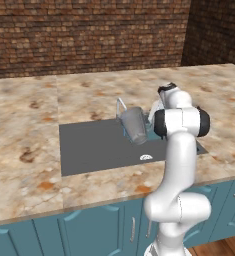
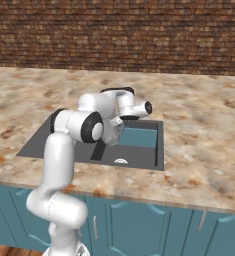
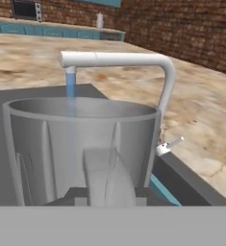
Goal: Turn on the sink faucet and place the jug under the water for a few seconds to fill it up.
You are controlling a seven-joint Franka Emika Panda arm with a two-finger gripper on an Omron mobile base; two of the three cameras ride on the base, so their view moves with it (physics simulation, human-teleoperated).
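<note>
The translucent grey jug point(image 3: 56, 139) hangs upright over the dark sink point(image 1: 99, 145), just short of the curved spout of the sink faucet point(image 3: 133, 60). A blue stream of water point(image 3: 71, 89) falls from the spout behind the jug. My gripper point(image 3: 107, 197) is shut on the jug at its looped handle, with the fingertips mostly hidden behind the glass. In the left base view the jug point(image 1: 134, 125) tilts slightly beside the thin faucet point(image 1: 120, 106), just left of my hand. The faucet's small lever point(image 3: 169, 144) sticks out at its base.
Marbled stone counter point(image 1: 29, 130) surrounds the sink on all sides. The round white drain point(image 1: 146, 157) lies at the basin's near right. A brick wall point(image 1: 89, 30) rises behind the counter. Teal cabinet doors point(image 1: 89, 230) run below the front edge.
</note>
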